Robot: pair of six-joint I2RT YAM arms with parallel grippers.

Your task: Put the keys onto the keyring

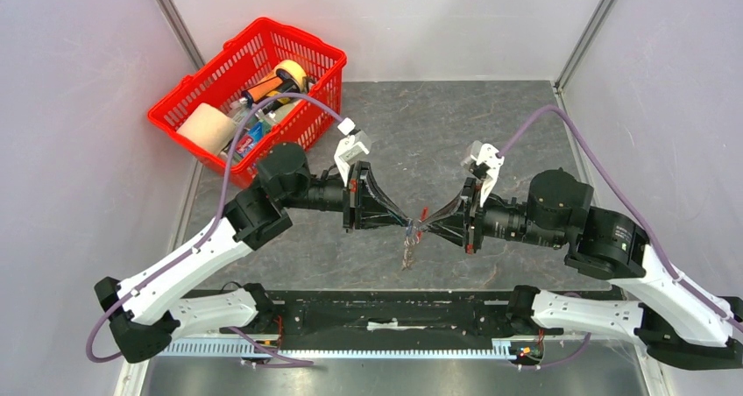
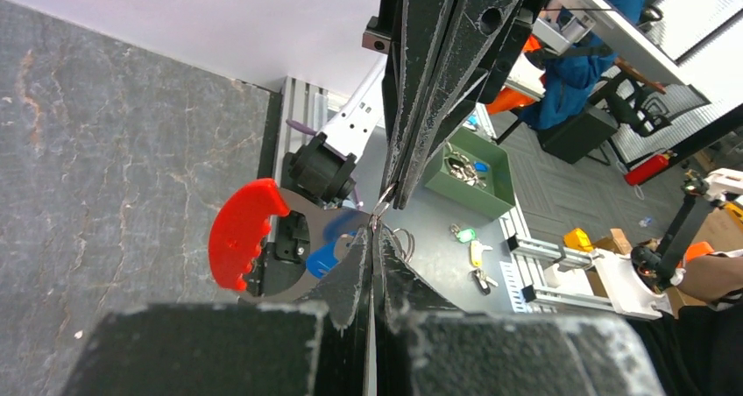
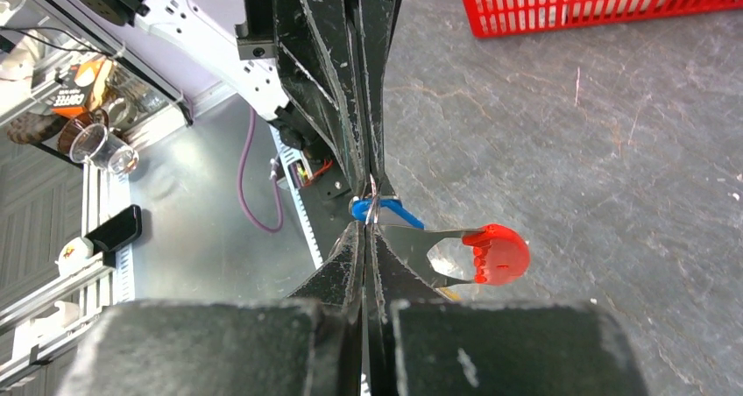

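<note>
Top external view has my left gripper (image 1: 408,224) and right gripper (image 1: 429,226) tip to tip above the table (image 1: 543,133), both pressed shut on the keyring (image 2: 245,234), a small grey bunch of keys dangling there. I should keep the right pinch firm and open my left gripper so nothing drops.

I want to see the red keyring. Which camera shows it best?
Left wrist: the keyring looks big, with its whole red curve in view. Right wrist shows a smaller red part. Top shows only a tiny dangling bit.
</note>
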